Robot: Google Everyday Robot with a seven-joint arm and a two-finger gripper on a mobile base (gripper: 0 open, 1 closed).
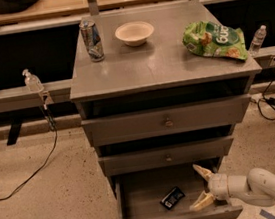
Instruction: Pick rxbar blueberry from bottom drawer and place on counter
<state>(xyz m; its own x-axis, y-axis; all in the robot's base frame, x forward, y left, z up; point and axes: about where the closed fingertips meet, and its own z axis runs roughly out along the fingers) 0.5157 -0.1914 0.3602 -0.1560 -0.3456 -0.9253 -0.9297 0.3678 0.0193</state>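
Observation:
The bottom drawer of the grey cabinet stands pulled open. The rxbar blueberry, a small dark flat bar, lies on the drawer floor near the middle. My gripper is at the drawer's right side, a little right of the bar and apart from it. Its two tan fingers are spread open and hold nothing. The white arm comes in from the lower right. The counter is the cabinet's flat grey top.
On the counter stand a drink can, a white bowl and a crinkled green chip bag. Two wider closed drawers sit above the open one. Cables lie on the speckled floor. Small bottles stand on a ledge behind.

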